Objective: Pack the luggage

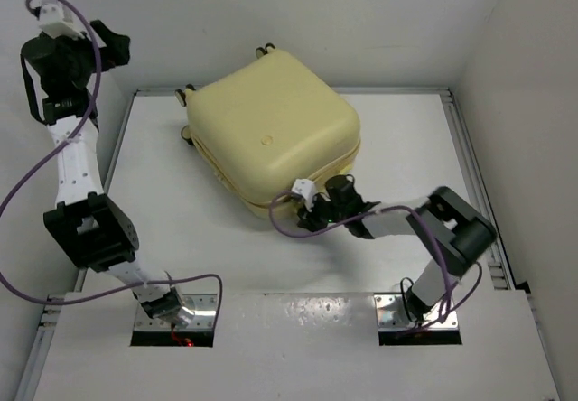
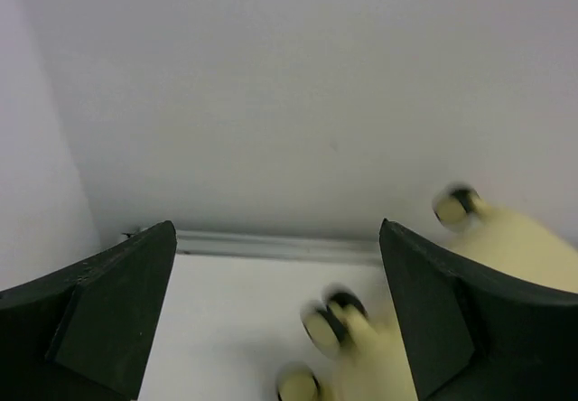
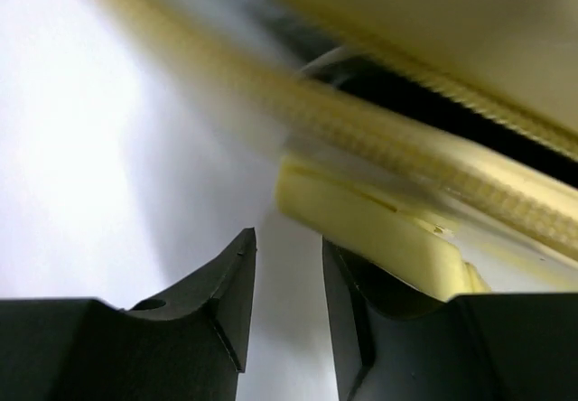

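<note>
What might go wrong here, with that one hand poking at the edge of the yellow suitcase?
1. The right hand has nothing between its fingers. The cream tab lies beside them, so it may close on air or slip along the zipper.
2. The left hand hangs open, away from the suitcase. With nothing steadying it, a tug could slide the case across the table.
</note>
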Available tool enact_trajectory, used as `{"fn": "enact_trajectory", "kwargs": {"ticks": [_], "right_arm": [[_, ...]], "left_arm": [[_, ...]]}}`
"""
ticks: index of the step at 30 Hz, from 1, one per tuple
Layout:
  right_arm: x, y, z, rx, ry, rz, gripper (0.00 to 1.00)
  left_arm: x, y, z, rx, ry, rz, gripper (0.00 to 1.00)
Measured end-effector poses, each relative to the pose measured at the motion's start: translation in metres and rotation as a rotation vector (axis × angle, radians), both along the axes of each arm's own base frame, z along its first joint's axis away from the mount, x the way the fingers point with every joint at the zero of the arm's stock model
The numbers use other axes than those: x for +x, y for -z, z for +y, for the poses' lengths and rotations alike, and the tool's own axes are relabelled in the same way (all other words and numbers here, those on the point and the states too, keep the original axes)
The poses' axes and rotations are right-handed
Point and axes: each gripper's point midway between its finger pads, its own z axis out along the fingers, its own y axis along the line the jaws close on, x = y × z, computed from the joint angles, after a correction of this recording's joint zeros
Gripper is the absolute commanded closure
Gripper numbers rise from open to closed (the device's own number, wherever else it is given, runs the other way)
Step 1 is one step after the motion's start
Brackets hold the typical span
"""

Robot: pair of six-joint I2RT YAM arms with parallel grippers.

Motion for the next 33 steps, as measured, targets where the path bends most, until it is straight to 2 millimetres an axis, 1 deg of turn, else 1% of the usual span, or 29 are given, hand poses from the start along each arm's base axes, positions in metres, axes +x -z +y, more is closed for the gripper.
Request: {"fn": "enact_trajectory", "kwargs": {"ticks": [1,2,3,4,6,7,9,10,11,13,14,15,16,17,19,20,21,23,24,26,29,31,33], "right_arm": [[0.005,0.000,0.015,0.008,-0.023,-0.003,0.64],[0.011,-0.001,0.036,0.022,-0.054,-0.015,0.64],[0.019,-0.004,0.057,0.040,-0.079,-0.029,0.62],[0.027,-0.009,0.077,0.063,-0.102,-0.055,0.61],[0.041,-0.027,0.117,0.128,-0.149,-0.134,0.60],[0.045,-0.040,0.133,0.166,-0.172,-0.189,0.60],[0.050,-0.074,0.154,0.246,-0.201,-0.319,0.57],[0.049,-0.088,0.157,0.275,-0.209,-0.368,0.57],[0.047,-0.103,0.156,0.303,-0.212,-0.419,0.57],[0.036,-0.126,0.140,0.334,-0.205,-0.476,0.57],[0.032,-0.137,0.128,0.343,-0.184,-0.498,0.57],[0.029,-0.146,0.113,0.344,-0.156,-0.500,0.56],[0.029,-0.152,0.099,0.339,-0.123,-0.501,0.56],[0.031,-0.159,0.085,0.334,-0.080,-0.500,0.56],[0.042,-0.176,0.050,0.328,0.046,-0.482,0.56],[0.048,-0.183,0.037,0.327,0.100,-0.476,0.56],[0.059,-0.187,0.018,0.323,0.177,-0.456,0.56],[0.072,-0.182,-0.009,0.303,0.285,-0.403,0.54],[0.078,-0.175,-0.022,0.285,0.339,-0.366,0.54],[0.089,-0.154,-0.046,0.242,0.437,-0.274,0.54],[0.101,-0.128,-0.070,0.196,0.547,-0.143,0.54],[0.107,-0.119,-0.081,0.185,0.601,-0.087,0.54],[0.112,-0.114,-0.091,0.183,0.648,-0.049,0.54]], "left_arm": [[-0.007,-0.001,-0.016,0.044,0.045,0.019,0.00],[-0.014,0.003,-0.031,0.081,0.093,0.043,0.00],[-0.020,0.010,-0.046,0.105,0.139,0.071,0.00],[-0.025,0.019,-0.056,0.123,0.172,0.098,0.00],[-0.038,0.046,-0.066,0.137,0.214,0.175,0.00],[-0.045,0.063,-0.069,0.141,0.231,0.224,0.00],[-0.056,0.090,-0.075,0.163,0.273,0.304,0.00],[-0.060,0.102,-0.079,0.186,0.295,0.336,0.00],[-0.066,0.112,-0.085,0.227,0.320,0.363,0.00],[-0.081,0.130,-0.106,0.317,0.396,0.408,0.00],[-0.089,0.135,-0.121,0.385,0.448,0.412,0.00],[-0.101,0.139,-0.140,0.475,0.515,0.399,0.00],[-0.111,0.143,-0.154,0.532,0.562,0.389,0.03],[-0.126,0.147,-0.173,0.616,0.624,0.361,0.10],[-0.160,0.159,-0.207,0.750,0.744,0.311,0.18],[-0.174,0.165,-0.222,0.802,0.798,0.286,0.26],[-0.187,0.171,-0.239,0.856,0.855,0.256,0.29],[-0.207,0.186,-0.270,0.923,0.970,0.222,0.34],[-0.214,0.193,-0.283,0.947,1.019,0.216,0.35],[-0.220,0.213,-0.310,0.968,1.118,0.235,0.35],[-0.215,0.246,-0.337,0.968,1.210,0.323,0.35],[-0.210,0.271,-0.349,0.963,1.243,0.393,0.35],[-0.205,0.291,-0.357,0.960,1.256,0.445,0.35]]}}
